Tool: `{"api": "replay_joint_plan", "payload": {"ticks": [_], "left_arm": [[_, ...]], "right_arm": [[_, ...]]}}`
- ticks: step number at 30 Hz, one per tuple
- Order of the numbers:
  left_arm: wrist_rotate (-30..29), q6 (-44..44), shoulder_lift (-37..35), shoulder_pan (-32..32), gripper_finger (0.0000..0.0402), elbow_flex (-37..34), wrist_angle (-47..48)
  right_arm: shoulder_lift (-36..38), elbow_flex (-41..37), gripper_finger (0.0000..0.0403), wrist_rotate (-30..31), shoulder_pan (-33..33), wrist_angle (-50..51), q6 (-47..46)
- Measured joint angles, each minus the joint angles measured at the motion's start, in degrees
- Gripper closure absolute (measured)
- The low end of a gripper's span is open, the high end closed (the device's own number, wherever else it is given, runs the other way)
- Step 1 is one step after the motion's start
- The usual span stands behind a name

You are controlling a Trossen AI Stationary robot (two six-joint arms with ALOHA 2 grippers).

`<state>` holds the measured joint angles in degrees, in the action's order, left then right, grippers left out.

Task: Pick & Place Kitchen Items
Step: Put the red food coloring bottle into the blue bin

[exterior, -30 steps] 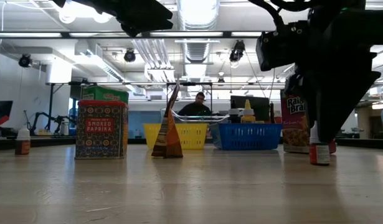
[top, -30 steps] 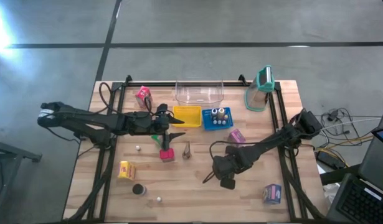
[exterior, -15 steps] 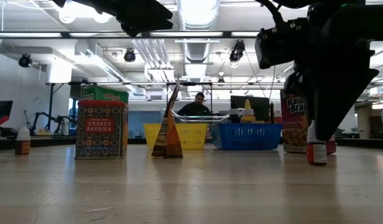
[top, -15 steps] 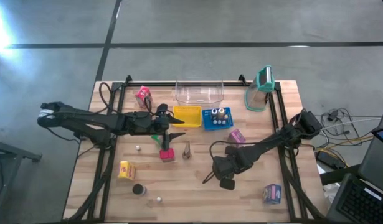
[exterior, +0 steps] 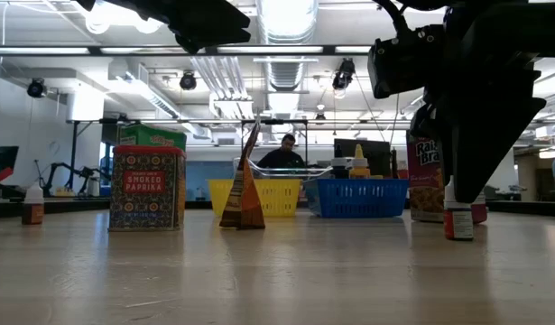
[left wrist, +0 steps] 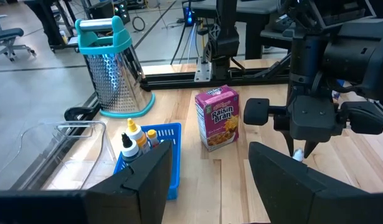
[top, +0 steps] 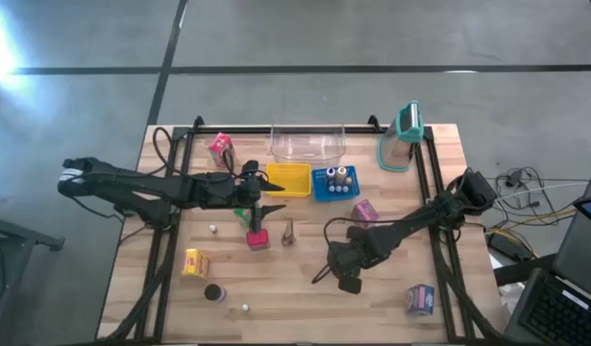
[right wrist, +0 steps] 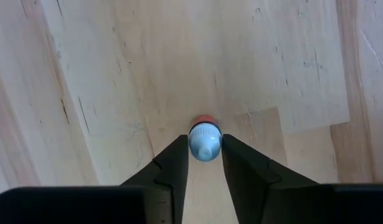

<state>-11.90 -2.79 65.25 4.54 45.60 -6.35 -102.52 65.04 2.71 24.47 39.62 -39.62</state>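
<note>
My right gripper points down over the table's near right part, shut on a small bottle with a white cap and a red label. The high view hides the bottle under the gripper. My left gripper hangs open and level above the table's middle, with nothing between its fingers. Below it a red paprika carton stands on its base. A purple Raisin Bran carton stands upright beyond my right gripper. My right gripper pinches the bottle's white cap between its two fingers, one on each side. The fingers come from above, pointing down. The bottle is upright with its base on the table.
At the far edge are a yellow basket, a blue basket holding small bottles, a clear tub and a teal-handled grater. Loose on the table: a brown cone, pink, yellow and blue-purple cartons, a dark disc, white balls.
Under my right gripper the small bottle has shifted a little toward the table's left along the tabletop and still stands upright.
</note>
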Motion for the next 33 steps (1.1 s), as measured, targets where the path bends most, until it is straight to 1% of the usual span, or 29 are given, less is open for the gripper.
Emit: {"api": "replay_joint_plan", "payload": {"ticks": [4,7,17,23,27,33], "left_arm": [[0.0,0.01,0.0,0.0,0.0183,0.0,-0.01],[0.0,0.01,0.0,0.0,0.0183,0.0,-0.01],[0.0,0.02,0.0,-0.04,0.0183,0.0,0.0],[0.0,0.02,0.0,-0.02,0.0183,0.0,0.0],[0.0,0.0,0.0,-0.02,0.0183,0.0,-0.02],[0.0,0.01,0.0,-0.02,0.0183,0.0,0.0]], "right_arm": [[0.0,0.0,0.0328,0.23,0.0,-0.77,0.11],[0.0,0.0,0.033,0.25,-0.04,-1.51,0.05],[0.0,-0.63,0.0284,0.29,-0.04,-2.35,-0.48],[-0.01,-1.68,0.0276,0.31,-0.11,-4.6,-0.48],[0.0,-1.86,0.0291,0.34,-0.26,-4.66,-0.48],[0.0,-1.86,0.0331,0.49,-0.26,-4.63,-0.06]]}}
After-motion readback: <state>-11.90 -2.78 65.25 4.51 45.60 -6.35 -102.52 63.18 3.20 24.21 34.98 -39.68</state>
